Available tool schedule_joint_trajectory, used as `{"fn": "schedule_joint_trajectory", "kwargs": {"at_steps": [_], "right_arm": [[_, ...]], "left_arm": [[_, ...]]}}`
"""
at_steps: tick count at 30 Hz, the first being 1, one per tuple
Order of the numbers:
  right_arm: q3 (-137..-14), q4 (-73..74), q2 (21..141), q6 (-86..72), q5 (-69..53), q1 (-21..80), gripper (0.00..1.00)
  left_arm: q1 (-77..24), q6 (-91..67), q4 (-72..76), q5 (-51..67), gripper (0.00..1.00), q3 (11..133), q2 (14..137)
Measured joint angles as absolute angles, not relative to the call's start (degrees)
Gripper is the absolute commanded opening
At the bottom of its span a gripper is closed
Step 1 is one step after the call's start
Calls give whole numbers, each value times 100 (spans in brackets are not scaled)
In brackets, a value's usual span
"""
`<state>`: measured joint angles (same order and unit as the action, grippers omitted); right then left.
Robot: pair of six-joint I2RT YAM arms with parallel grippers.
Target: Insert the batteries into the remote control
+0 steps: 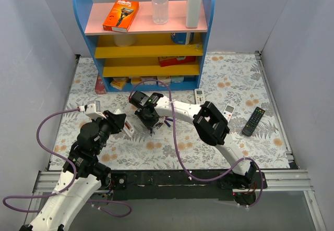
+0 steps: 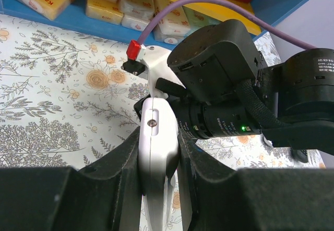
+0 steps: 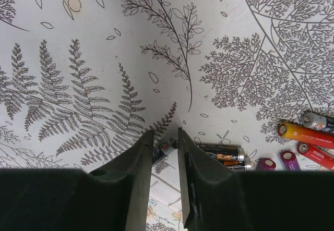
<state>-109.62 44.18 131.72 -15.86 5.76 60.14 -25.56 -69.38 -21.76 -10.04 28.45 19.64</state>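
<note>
My left gripper is shut on the long white remote control and holds it on edge above the mat. In the left wrist view the remote sits tight between the black fingers. My right gripper points down just right of it. In the right wrist view its narrow jaws are open around a small dark battery with a silver end. Loose batteries lie on the mat to the right: a black one, red ones and purple ones.
A blue shelf with boxes and bottles stands at the back. Two short white remotes and a black remote lie to the right. A flat white piece lies under my right fingers. The right wrist crowds the left wrist view.
</note>
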Motion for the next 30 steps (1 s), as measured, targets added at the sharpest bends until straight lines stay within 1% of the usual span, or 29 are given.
{"fn": "schedule_joint_trajectory", "kwargs": {"at_steps": [1, 2, 12, 13, 20, 21, 24, 27, 28, 30], "right_arm": [[-10962, 4418, 13172, -1616, 569, 6018, 39], [-10962, 4418, 13172, -1636, 563, 6023, 39], [-10960, 4499, 13152, -2121, 722, 6051, 40], [-10934, 4495, 13141, -2187, 744, 6051, 45], [-10634, 4495, 12960, -2556, 888, 6051, 45], [-10628, 4495, 12956, -2606, 891, 6051, 44], [-10602, 4486, 12943, -2694, 886, 6049, 38], [-10595, 4486, 12938, -2740, 871, 6049, 31], [-10595, 4486, 12938, -2753, 858, 6049, 26], [-10595, 4484, 12938, -2788, 821, 6049, 23]], "left_arm": [[-2556, -6941, -2176, -1002, 0, 2845, 1959], [-2556, -6938, -2178, -1002, 0, 2845, 1953], [-2556, -6943, -2176, -1002, 0, 2842, 1850], [-2556, -6941, -2176, -1002, 0, 2842, 1846], [-2556, -6941, -2176, -989, 0, 2842, 1848], [-2556, -6941, -2176, -985, 0, 2842, 1848], [-2556, -6941, -2176, -974, 0, 2842, 1848], [-2556, -6941, -2176, -958, 0, 2842, 1848], [-2556, -6941, -2176, -958, 0, 2842, 1848], [-2556, -6941, -2174, -956, 0, 2840, 1848]]}}
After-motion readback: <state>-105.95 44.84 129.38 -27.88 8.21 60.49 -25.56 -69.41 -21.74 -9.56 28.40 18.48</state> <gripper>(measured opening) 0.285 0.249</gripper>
